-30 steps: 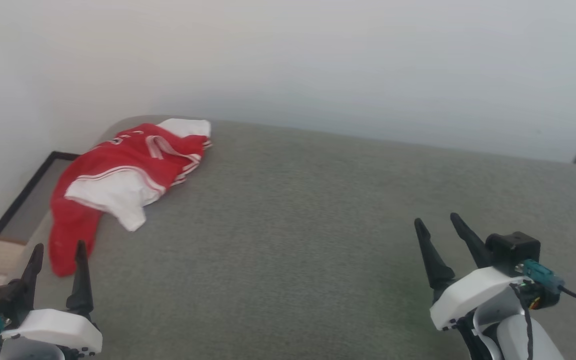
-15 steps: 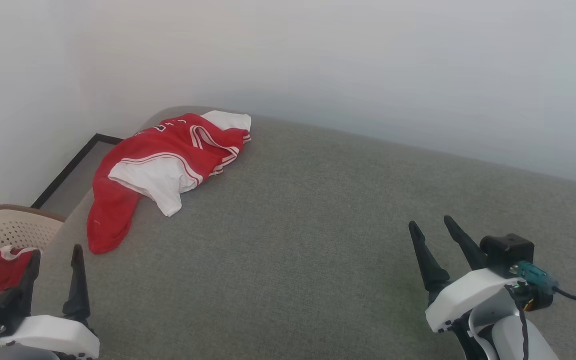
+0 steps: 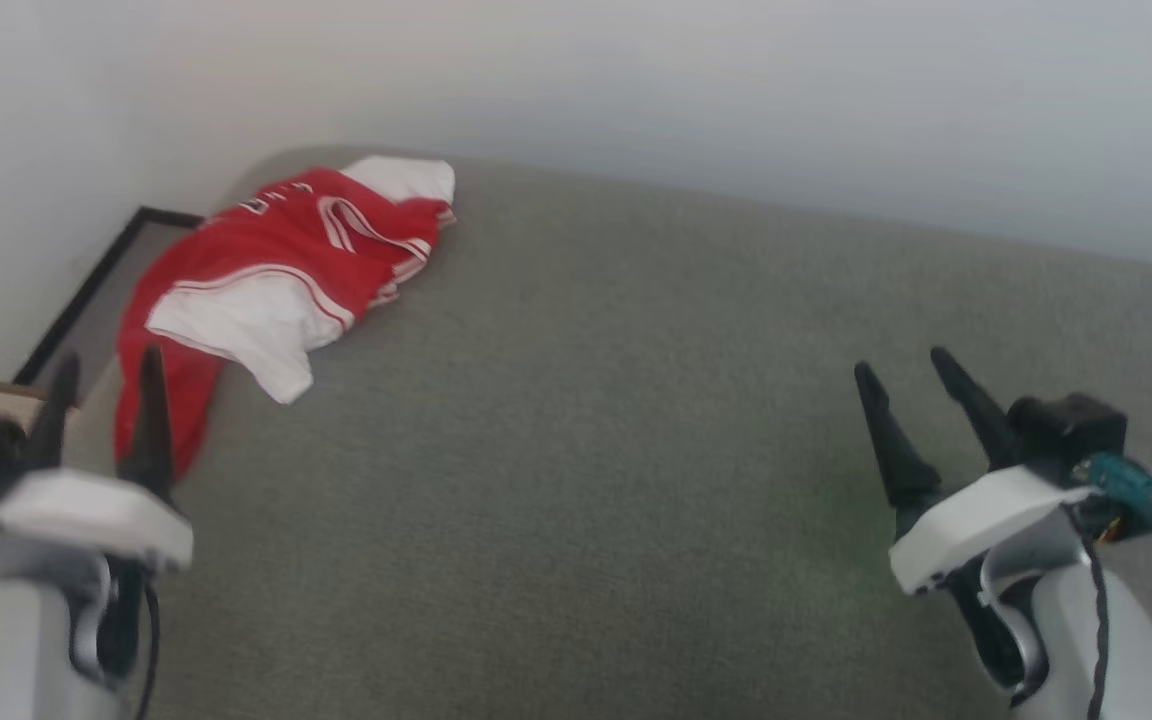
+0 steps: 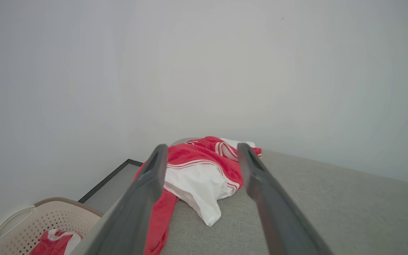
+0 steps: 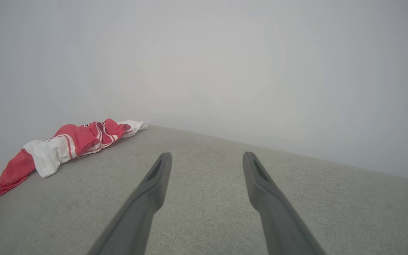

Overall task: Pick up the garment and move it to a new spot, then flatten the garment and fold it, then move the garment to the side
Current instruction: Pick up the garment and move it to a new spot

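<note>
Garment [image 3: 281, 250] crumpled at the far left corner of the grey padded surface [image 3: 586, 450].
It is a red jersey with white short sleeves and white-striped trim, lying bunched rather than spread flat. One white sleeve lies open on top at the near side, its point towards the middle of the surface, and a second white patch shows at the far end. A striped band loops across the red cloth between them (white lettering peeks out near the far edge, too folded to read). A red tail lies near the surface's left edge.
</note>
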